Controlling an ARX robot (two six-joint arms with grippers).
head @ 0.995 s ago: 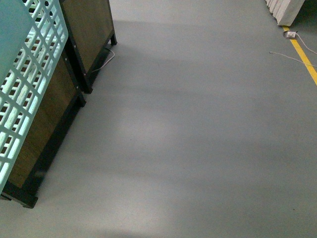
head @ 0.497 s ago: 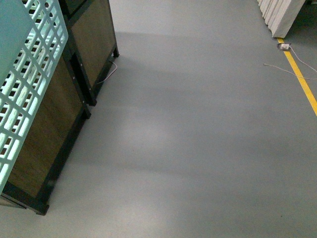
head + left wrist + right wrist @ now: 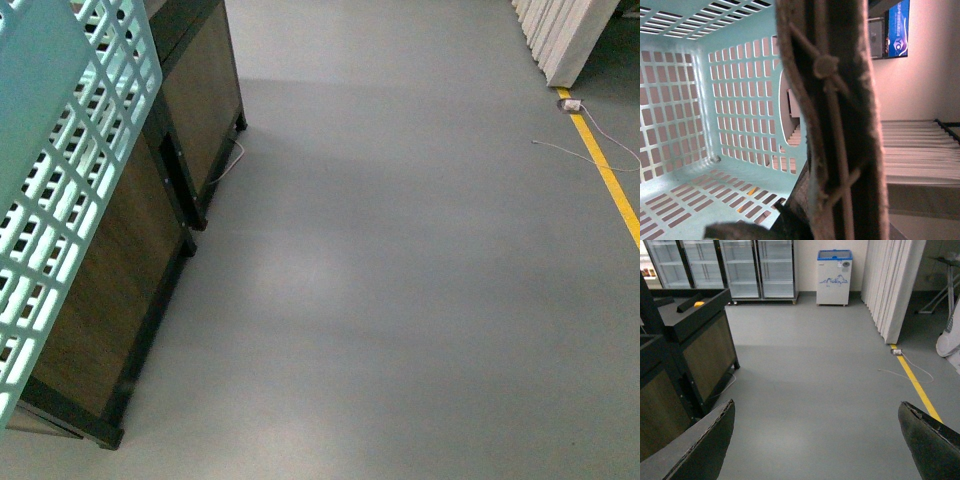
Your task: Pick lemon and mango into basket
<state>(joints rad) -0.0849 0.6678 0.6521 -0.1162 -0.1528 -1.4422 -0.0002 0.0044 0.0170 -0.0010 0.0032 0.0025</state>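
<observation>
The pale teal slotted basket (image 3: 60, 150) hangs tilted at the far left of the front view. In the left wrist view I look into the basket (image 3: 715, 100); no fruit shows in the part I see. Its brown ribbed handle (image 3: 840, 125) runs close past the camera, and my left gripper (image 3: 805, 220) is shut on it. My right gripper (image 3: 815, 450) is open over bare grey floor, its dark fingers (image 3: 700, 450) far apart. I cannot make out the lemon or the mango. A small yellow-orange thing (image 3: 699, 304) lies on a dark stand, too small to name.
Two dark wood-panelled stands (image 3: 130, 260) line the left side, with a cable at their foot. Grey floor (image 3: 400, 280) stretches ahead. A yellow floor line (image 3: 610, 180), a white cable and white folding panels (image 3: 565, 35) are at the right. Glass-door fridges (image 3: 740, 267) and a chest freezer (image 3: 834, 277) stand at the back wall.
The front view has shifted: the stands and the basket wall take up more of the left side and sit further right, and the yellow line's plug has moved left and down.
</observation>
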